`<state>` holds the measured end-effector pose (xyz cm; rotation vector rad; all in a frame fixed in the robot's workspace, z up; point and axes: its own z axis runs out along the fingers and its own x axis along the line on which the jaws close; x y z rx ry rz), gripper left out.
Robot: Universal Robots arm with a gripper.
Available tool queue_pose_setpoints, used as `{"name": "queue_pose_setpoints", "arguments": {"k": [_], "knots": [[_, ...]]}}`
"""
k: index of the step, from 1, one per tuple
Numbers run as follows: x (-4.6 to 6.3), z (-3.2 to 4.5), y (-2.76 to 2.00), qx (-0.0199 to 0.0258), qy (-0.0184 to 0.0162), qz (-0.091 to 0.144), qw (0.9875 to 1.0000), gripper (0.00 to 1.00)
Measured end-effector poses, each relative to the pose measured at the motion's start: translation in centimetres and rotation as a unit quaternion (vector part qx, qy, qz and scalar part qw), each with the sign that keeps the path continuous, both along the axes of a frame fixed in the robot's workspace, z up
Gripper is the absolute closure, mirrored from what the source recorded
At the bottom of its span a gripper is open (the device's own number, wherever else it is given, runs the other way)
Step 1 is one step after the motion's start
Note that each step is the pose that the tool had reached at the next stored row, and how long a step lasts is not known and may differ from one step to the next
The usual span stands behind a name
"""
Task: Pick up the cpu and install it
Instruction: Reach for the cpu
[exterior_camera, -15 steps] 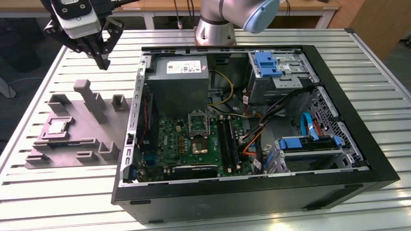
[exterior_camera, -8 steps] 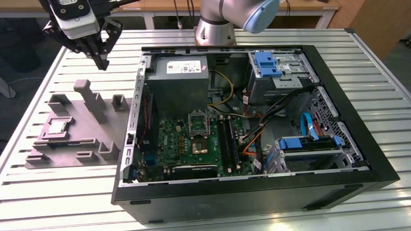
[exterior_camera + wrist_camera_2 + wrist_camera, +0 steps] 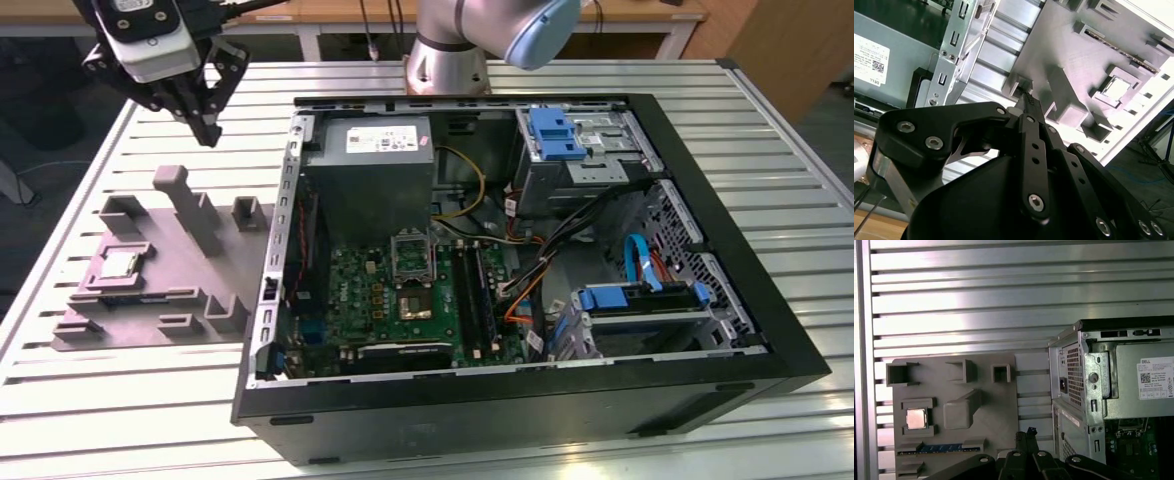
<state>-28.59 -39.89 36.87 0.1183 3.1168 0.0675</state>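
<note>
The cpu [image 3: 916,418] lies flat in its square recess on the grey fixture plate [image 3: 1004,412], below my gripper [image 3: 1029,432] and well apart from it. My fingers are drawn together on nothing, so I judge the pick-up not yet begun and the work still at the approach. A grasp would call for my fingers to part and settle squarely over the chip, clear of the tall post [image 3: 183,195] standing nearer me on the plate; on my other side sits the open computer case [image 3: 467,405], its dark socket [image 3: 412,255] far from the chip.
</note>
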Motion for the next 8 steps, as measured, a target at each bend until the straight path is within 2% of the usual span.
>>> {"name": "queue_pose_setpoints", "arguments": {"k": [8], "knots": [[-0.44, -0.06, 0.00, 0.0000, 0.0002, 0.000, 1.0000, 0.89]]}}
